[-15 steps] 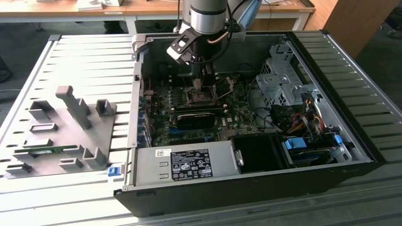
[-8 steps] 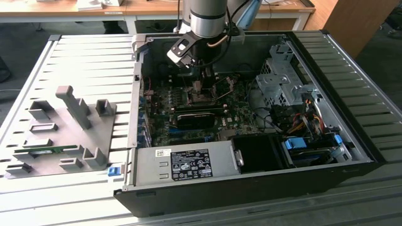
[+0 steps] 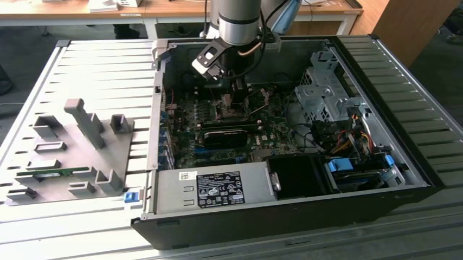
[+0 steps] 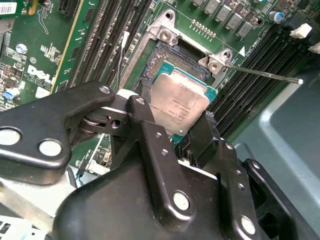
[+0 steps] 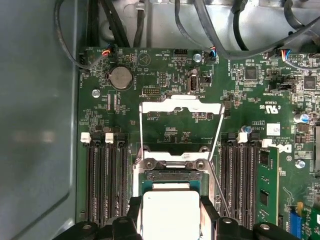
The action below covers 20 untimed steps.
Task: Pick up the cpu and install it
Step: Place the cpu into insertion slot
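Note:
The cpu (image 4: 181, 106) is a flat square chip with a silvery top. It sits between the two black fingers (image 4: 146, 131) of my gripper (image 4: 172, 114), which is shut on its edges. The chip hangs slightly tilted just over the open socket (image 4: 161, 59) on the green motherboard (image 3: 217, 130). In the first wrist view the cpu (image 5: 171, 216) lies right at the socket frame (image 5: 172, 165), with the gripper (image 5: 171, 210) around it and the metal load plate (image 5: 181, 105) swung open behind. In the exterior view the gripper (image 3: 231, 96) reaches down inside the computer case.
Memory slots flank the socket, one holding a green stick (image 5: 267, 185). The thin socket lever (image 4: 260, 72) sticks out sideways. The case holds a power supply (image 3: 210, 189), a drive cage (image 3: 322, 95) and cables (image 3: 340, 135). A grey fixture plate (image 3: 69, 151) with blocks lies at the exterior view's left.

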Motion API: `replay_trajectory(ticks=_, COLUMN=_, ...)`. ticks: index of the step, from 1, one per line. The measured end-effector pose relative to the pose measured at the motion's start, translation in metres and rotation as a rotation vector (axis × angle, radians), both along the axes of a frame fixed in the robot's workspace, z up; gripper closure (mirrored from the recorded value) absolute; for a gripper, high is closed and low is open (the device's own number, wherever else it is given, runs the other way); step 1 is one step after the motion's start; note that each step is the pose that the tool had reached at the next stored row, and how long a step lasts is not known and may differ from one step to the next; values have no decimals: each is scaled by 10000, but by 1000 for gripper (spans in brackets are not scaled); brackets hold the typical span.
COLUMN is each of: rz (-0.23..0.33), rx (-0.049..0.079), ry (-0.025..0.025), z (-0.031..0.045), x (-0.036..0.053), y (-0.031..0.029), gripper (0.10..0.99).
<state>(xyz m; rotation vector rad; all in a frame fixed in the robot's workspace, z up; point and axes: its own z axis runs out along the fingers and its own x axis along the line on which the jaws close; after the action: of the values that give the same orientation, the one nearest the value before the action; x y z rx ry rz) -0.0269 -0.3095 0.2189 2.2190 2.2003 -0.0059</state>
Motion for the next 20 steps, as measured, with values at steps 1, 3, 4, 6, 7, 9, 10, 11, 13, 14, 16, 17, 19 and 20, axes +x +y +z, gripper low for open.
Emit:
replay_trajectory(ticks=1, rz=1, rx=0, ry=0, z=-137, x=-8, y=-11, gripper=545)
replay_trajectory(ticks=3, rz=1, rx=-1, ry=1, z=-137, x=-9, y=-11, gripper=545)
replay_trajectory(ticks=4, rz=1, rx=1, ry=0, z=-141, x=-8, y=-10, gripper=545)
replay_trajectory(ticks=6, rz=0, rx=-1, ry=0, z=-144, x=-8, y=-11, gripper=545)
replay_trajectory(ticks=7, rz=1, rx=-1, ry=1, z=-144, x=-8, y=-11, gripper=545)
replay_trajectory(ticks=9, rz=1, rx=0, ry=0, z=-145, x=-8, y=-11, gripper=545)
replay_trajectory(ticks=10, rz=1, rx=-1, ry=1, z=-145, x=-8, y=-11, gripper=545)
replay_trajectory(ticks=11, rz=1, rx=-1, ry=1, z=-145, x=-9, y=-11, gripper=545)
replay_trajectory(ticks=13, rz=0, rx=0, ry=0, z=-145, x=-8, y=-11, gripper=545)
replay_trajectory(ticks=14, rz=1, rx=-1, ry=0, z=-145, x=-8, y=-11, gripper=545)
replay_trajectory(ticks=16, rz=-21, rx=0, ry=0, z=-146, x=-9, y=-11, gripper=545)
replay_trajectory(ticks=17, rz=-56, rx=0, ry=0, z=-147, x=-8, y=-11, gripper=545)
replay_trajectory(ticks=19, rz=-112, rx=0, ry=0, z=-149, x=-9, y=-11, gripper=545)
replay_trajectory(ticks=20, rz=-118, rx=-1, ry=1, z=-149, x=-9, y=-11, gripper=545)
